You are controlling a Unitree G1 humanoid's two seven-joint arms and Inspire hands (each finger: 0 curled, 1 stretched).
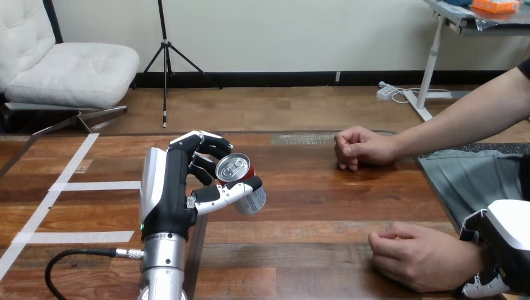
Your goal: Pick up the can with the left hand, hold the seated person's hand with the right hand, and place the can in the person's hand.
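Looking at the wooden desk (325, 212) first: white tape strips (94, 185) run across its left part. A person sits at the right side with both hands on the desk. The person's far hand (357, 148) is a closed fist resting near the far edge, right of centre. The person's near hand (420, 255) lies at the lower right, palm down, loosely curled, nothing in it. My left hand (172, 194) is at centre-left, its silver forearm coming in from the bottom edge. It is clamped on the can (240, 178), fingers curled round the back and thumb across the front. The can is tilted, silver top toward the camera, red band and whitish body below it, well apart from both of the person's hands. My right hand (503, 237) is in the lower right corner, right against the wrist of the person's near hand. I can't tell whether it grips the wrist or just sits beside it.
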